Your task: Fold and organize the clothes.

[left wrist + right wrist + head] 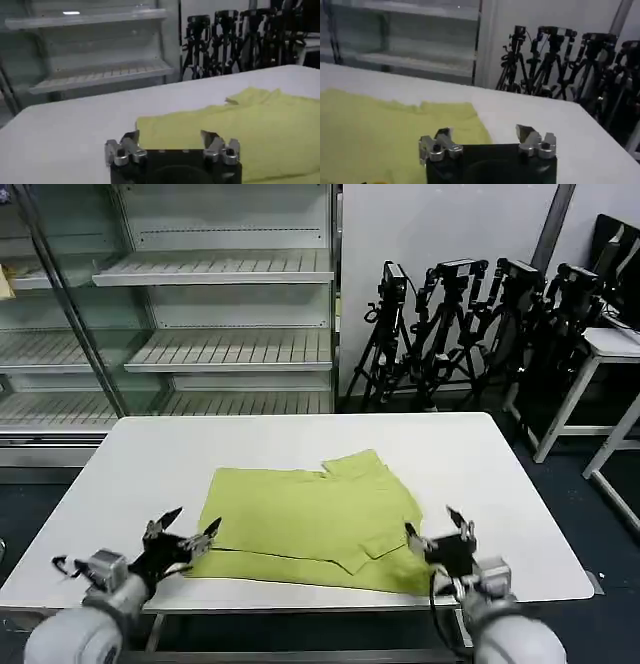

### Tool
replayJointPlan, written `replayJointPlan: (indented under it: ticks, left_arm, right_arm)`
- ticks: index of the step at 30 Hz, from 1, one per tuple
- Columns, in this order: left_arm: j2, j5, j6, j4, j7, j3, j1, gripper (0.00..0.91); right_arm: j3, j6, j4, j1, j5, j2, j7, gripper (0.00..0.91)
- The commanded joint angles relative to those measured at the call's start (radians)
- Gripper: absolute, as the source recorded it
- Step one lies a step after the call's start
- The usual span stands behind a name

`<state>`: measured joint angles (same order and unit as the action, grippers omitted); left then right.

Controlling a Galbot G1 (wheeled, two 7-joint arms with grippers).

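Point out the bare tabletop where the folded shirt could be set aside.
Free: the far strip of the table beyond the T-shirt, plus the margins on its left and right. Crowded: the near edge, where the open left pincer and open right pincer flank the shirt.

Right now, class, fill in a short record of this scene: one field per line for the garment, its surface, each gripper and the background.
garment: lime T-shirt, partly folded, lying flat
surface: white table
left gripper: jaws open, at the shirt's near left corner, holding nothing
right gripper: jaws open, at the shirt's near right corner, holding nothing
background: shelves behind the table, tripods to the right
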<state>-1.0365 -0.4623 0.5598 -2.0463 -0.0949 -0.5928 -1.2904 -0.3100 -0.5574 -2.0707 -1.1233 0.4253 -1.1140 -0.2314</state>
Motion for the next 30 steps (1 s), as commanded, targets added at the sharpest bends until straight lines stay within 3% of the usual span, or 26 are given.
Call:
replayJointPlan:
  ticks: [1, 14, 22, 30]
  left_arm:
    - [0.028, -0.019, -0.011, 0.328, -0.002, 0.16, 0.343, 0.907]
    - [0.041, -0.047, -0.008, 0.574, -0.054, 0.228, 0.513, 0.907]
    - [0.026, -0.046, -0.011, 0.69, -0.06, 0.264, 0.601, 0.907]
    - [0.014, -0.045, -0.002, 0.686, -0.078, 0.274, 0.601, 0.907]
  right_arm:
    - [0.094, -0.017, 0.246, 0.321, 0.073, -0.043, -0.019, 0.907]
    - [0.183, -0.018, 0.674, 0.57, 0.054, -0.235, -0.04, 0.907]
    - [0.203, -0.003, 0.801, 0.631, -0.011, -0.306, -0.029, 0.907]
    - [0.197, -0.017, 0.843, 0.638, -0.01, -0.32, -0.04, 0.907]
